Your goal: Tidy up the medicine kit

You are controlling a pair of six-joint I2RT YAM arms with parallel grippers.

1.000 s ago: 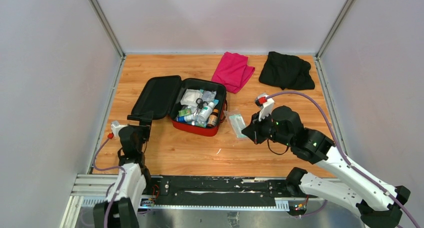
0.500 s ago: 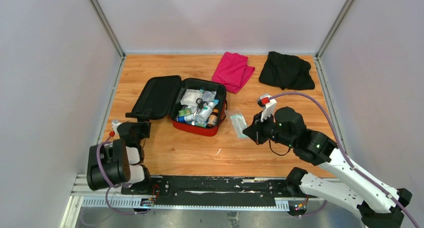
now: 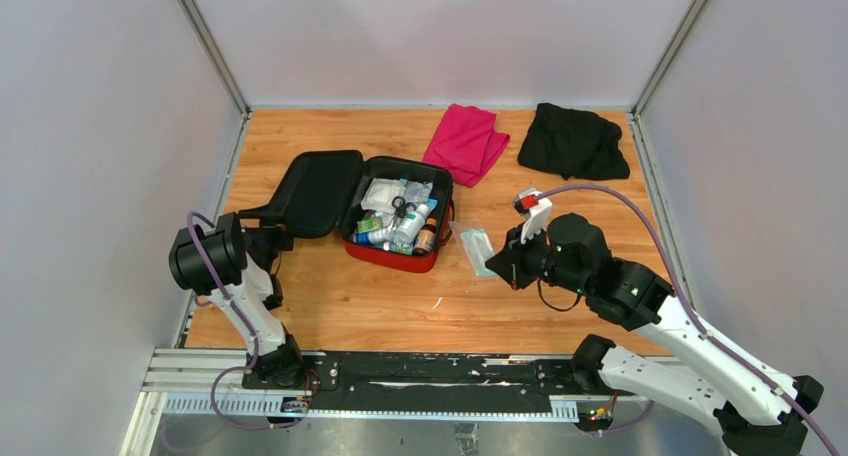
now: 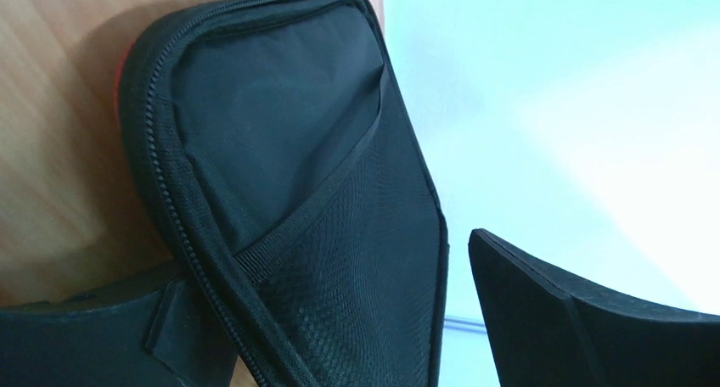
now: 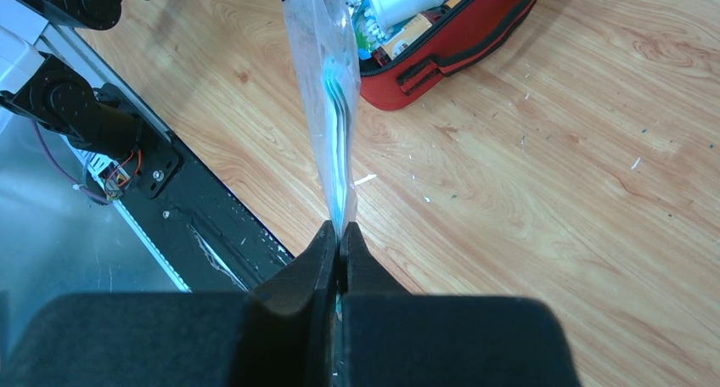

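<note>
The right jaws are pinched shut on a clear packet [image 5: 329, 107], held just right of the medicine kit [image 3: 393, 255]. The left jaws gape wide, gripping nothing, astride the edge of its open lid [image 4: 289, 166]. The kit lies mid-table [image 3: 400, 306], packed with supplies. Beyond lie a pink cloth [image 3: 466, 142] and a black cloth [image 3: 573, 141].

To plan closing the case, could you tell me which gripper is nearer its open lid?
Left. The left gripper is open at the lid's near corner; the right gripper holds a packet right of the case.
</note>
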